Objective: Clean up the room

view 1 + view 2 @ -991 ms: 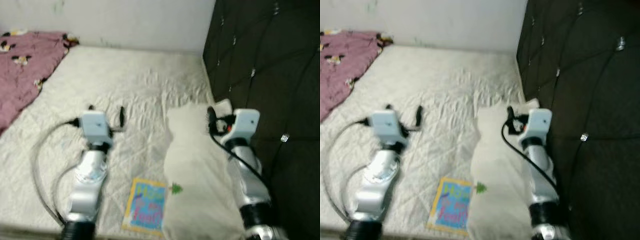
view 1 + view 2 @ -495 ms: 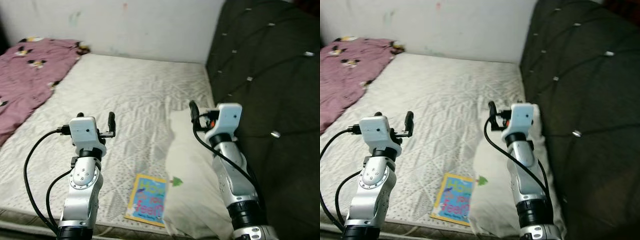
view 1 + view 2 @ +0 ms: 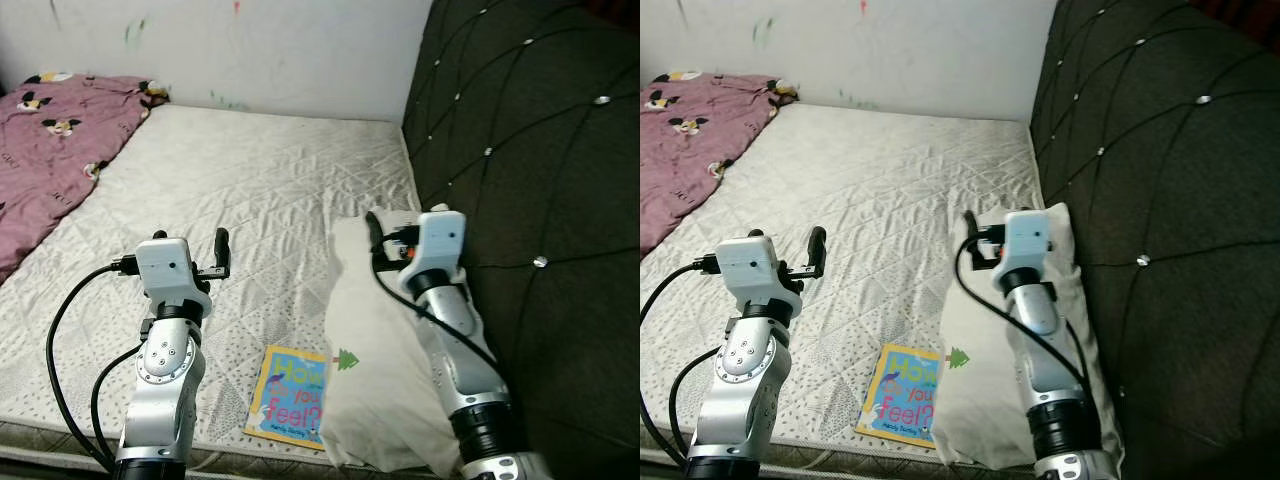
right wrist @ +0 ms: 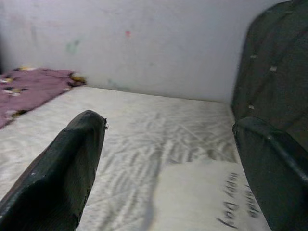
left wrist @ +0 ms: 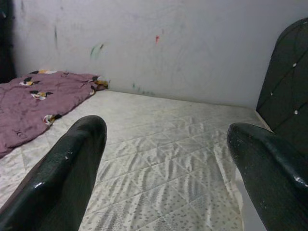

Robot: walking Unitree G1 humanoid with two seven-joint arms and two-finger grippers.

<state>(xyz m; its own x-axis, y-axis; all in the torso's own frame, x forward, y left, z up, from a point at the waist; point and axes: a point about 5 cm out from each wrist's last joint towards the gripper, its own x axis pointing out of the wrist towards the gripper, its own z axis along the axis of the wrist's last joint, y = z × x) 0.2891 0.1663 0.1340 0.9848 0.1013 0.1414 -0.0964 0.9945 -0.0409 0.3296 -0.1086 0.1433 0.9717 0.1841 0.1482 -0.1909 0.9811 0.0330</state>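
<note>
We see a white painted wall [image 3: 280,50] with faint coloured scribbles behind the bed, and a dark tufted, button-studded headboard [image 3: 530,150] rising along the bed's right side. The white quilted mattress [image 3: 250,190] meets both of them.

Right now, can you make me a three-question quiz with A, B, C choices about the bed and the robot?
1. Where does the book lie?
A. beside the pillow, at the mattress's near edge
B. on the blanket
C. on the floor

2. What colour is the blanket?
A. green
B. purple-pink
C. orange

3. How are the left gripper's jaws?
A. shut on the book
B. shut on the pillow
C. open, holding nothing

Answers: 1 A, its corner touches the pillow; 2 B, it lies at the far left; 3 C, its wrist view shows mattress between the fingers.
</note>
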